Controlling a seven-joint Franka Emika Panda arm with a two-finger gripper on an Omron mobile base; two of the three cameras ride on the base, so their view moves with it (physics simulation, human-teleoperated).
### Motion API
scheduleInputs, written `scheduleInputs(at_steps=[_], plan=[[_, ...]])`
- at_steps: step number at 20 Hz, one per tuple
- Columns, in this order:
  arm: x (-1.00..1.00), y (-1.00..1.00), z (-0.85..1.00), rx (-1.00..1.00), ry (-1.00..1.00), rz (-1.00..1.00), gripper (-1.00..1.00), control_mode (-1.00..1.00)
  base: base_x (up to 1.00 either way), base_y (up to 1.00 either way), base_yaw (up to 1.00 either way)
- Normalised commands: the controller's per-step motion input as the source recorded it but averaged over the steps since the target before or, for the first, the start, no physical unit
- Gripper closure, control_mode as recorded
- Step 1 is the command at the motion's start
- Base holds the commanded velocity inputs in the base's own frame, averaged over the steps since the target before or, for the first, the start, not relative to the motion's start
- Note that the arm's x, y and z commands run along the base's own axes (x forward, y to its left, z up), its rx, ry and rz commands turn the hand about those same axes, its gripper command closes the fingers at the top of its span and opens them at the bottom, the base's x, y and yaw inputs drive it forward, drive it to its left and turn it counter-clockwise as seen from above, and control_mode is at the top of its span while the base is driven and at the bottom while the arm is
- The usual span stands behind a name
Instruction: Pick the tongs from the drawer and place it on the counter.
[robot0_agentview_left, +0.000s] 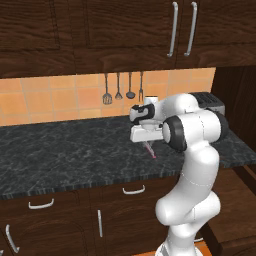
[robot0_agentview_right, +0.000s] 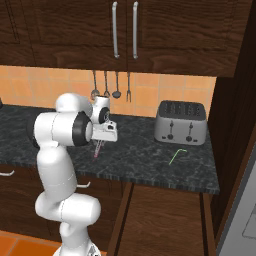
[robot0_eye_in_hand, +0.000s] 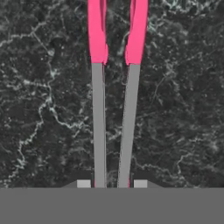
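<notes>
The gripper (robot0_agentview_left: 149, 142) is closed on the tongs (robot0_agentview_left: 150, 149), which slant down from it, long axis tilted, tip pointing at the counter (robot0_agentview_left: 60, 150) just below. The toaster (robot0_agentview_right: 180, 122) stands well apart to the right.

No writing, label, brand, number or sign can be read in any of the three views. The toaster (robot0_agentview_right: 180, 123) has small dark knobs on its front, yet any marks beside them are perhaps too small to make out. The cabinet doors (robot0_agentview_left: 145, 30) are plain dark wood.
</notes>
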Motion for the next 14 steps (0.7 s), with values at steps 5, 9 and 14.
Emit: scheduleInputs(at_steps=[5, 9, 14], plan=[[0.07, 0.0, -0.44, 0.01, -0.07, 0.0, 1.0, -1.0, 0.0, 0.0, 0.0], [0.0, 0.0, -0.43, 0.0, -0.13, 0.0, 1.0, -1.0, 0.0, 0.0, 0.0], [0.0, 0.0, -0.09, 0.0, -0.03, 0.0, -1.0, -1.0, 0.0, 0.0, 0.0]])
